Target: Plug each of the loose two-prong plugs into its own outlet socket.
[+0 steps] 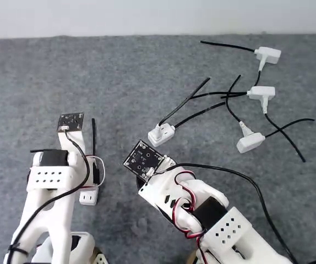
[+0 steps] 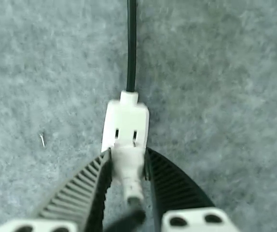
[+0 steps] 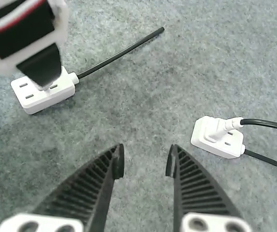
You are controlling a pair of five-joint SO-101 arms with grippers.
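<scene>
In the high view, an outlet socket (image 1: 89,196) is seen toward the table's near left edge under the left arm, with other cord sets (image 1: 261,92) scattered toward the far right corner. In the left wrist view, a two-prong plug (image 2: 129,176) is clamped by the left gripper (image 2: 127,154) and butted against that socket. It's probably the push-in step, so a straight, firm press is called for. In the right wrist view, the right gripper (image 3: 145,162) is held spread and empty, near a plugged pair (image 3: 218,137).

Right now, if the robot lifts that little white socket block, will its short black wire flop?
Probably not much: the wire lies dead straight from the socket block, so it seems stiff. The block looks like small plastic, likely light. The left tool pinches only the plug, so the block might swing.
</scene>
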